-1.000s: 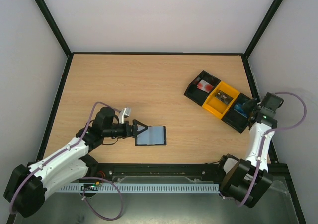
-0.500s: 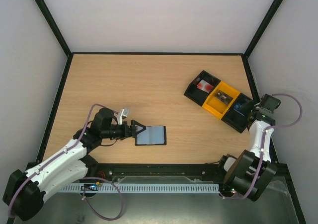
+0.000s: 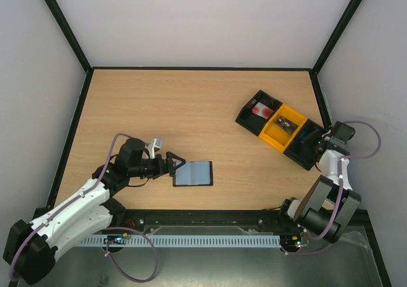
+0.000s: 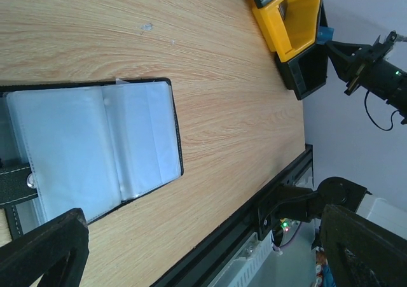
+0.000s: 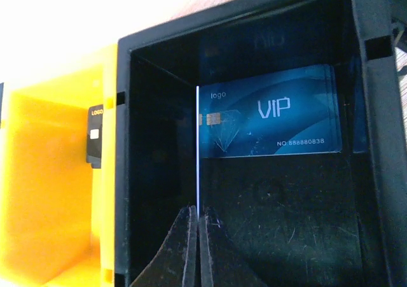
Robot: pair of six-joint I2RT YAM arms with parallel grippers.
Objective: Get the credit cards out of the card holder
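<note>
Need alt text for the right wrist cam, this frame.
The right gripper is closed on a thin card, seen edge-on, inside the tray's black compartment, with a blue VIP card beyond it. A black card shows in the yellow compartment to the left.

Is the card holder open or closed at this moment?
Open: the card holder lies spread flat on the table, its pale inner side facing up.

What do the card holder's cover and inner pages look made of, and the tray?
Card holder: black leather-like cover, stitched strap; inner pages seem clear glossy plastic film, showing sheen and wrinkles. Tray: probably rigid moulded plastic, smooth yellow and black walls.
</note>
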